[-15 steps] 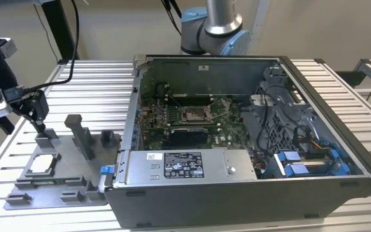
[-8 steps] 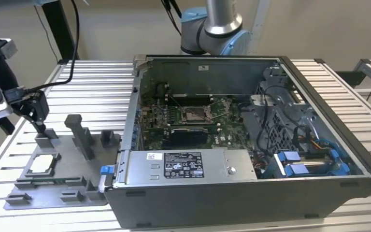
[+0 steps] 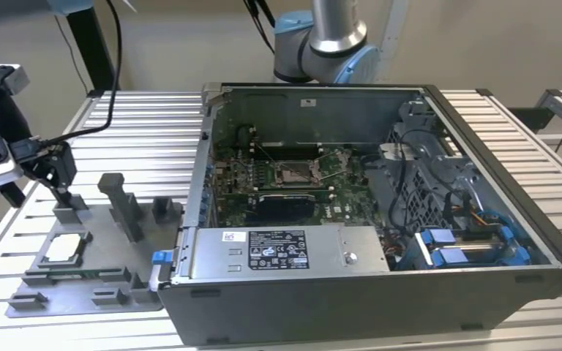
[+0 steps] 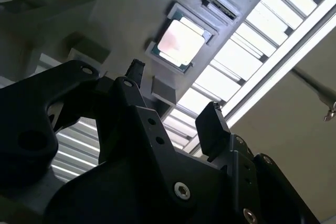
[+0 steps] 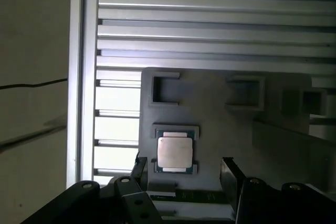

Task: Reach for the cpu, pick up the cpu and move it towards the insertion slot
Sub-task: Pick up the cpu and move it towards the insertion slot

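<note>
The cpu [image 3: 64,248] lies flat in a square recess of the grey fixture plate [image 3: 85,296], at the exterior view's left, with its silvery face up. My gripper [image 3: 37,194] hangs above the plate, a little beyond the cpu and apart from it. Both wrist views show the dark fingers spread wide with nothing between them. The cpu [image 5: 174,151] lies just ahead of the gripper [image 5: 184,174] in the first wrist view. In the second wrist view the cpu [image 4: 180,43] lies beyond the gripper [image 4: 176,100]. The insertion slot [image 3: 294,173] sits on the green motherboard inside the open computer case.
Upright grey fixture blocks [image 3: 123,205] rise from the plate between my gripper and the case. The case wall [image 3: 201,161] and the silver power supply [image 3: 281,252] border the motherboard. A slatted metal table [image 3: 144,124] carries everything. An arm's base [image 3: 325,44] stands behind the case.
</note>
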Controlling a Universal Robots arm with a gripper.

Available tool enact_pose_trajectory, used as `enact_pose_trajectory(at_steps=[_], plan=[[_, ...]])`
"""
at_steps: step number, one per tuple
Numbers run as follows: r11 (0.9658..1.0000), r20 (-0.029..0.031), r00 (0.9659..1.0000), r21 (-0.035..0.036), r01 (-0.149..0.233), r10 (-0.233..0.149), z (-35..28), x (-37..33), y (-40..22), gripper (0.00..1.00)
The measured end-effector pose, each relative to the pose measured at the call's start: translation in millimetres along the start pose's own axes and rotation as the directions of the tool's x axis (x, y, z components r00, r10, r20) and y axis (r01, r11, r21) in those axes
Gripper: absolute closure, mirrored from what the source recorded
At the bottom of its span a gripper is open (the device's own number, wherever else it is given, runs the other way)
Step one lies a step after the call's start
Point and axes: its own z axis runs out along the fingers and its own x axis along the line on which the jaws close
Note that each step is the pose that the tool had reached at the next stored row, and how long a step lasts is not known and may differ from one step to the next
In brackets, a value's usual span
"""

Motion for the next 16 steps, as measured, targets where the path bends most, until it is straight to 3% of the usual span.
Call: enact_pose_trajectory(at_steps=[16], plan=[[1.0000, 0.0000, 1.0000, 0.0000, 0.000, 0.000, 21.0, 1.1, -2.1, 0.00]])
